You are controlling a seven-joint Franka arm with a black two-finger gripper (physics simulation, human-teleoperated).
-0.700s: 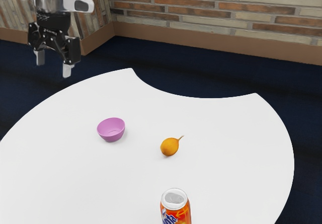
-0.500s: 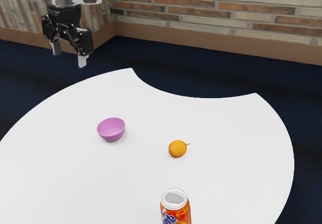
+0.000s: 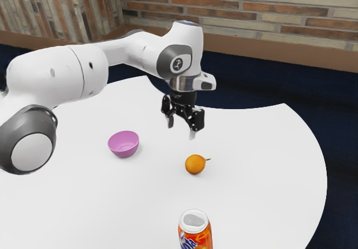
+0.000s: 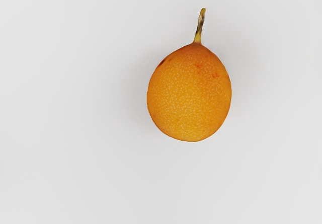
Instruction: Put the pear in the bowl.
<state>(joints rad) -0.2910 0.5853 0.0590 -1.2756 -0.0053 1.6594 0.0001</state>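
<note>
My gripper [image 3: 182, 130] is open above the white table, a little higher than the orange-yellow pear [image 3: 195, 164], with nothing between its fingers. The pear lies on the tabletop, its thin stem pointing toward the exterior view's right. In the wrist view the pear [image 4: 189, 95] rests on the pale surface with its stem showing. A small purple bowl [image 3: 123, 144] stands upright on the table, apart from the pear and toward the exterior view's left; no object is visible inside it.
An orange soda can [image 3: 195, 231] stands at the exterior view's lower edge. The white table [image 3: 268, 170] has a curved edge with a cutout on its far side. My arm reaches across above the table's left part in the exterior view, and a brick wall stands behind.
The arm has swung from the exterior view's upper left to above the pear, gripper still open. The pear has shifted slightly and its stem has turned since the first picture.
</note>
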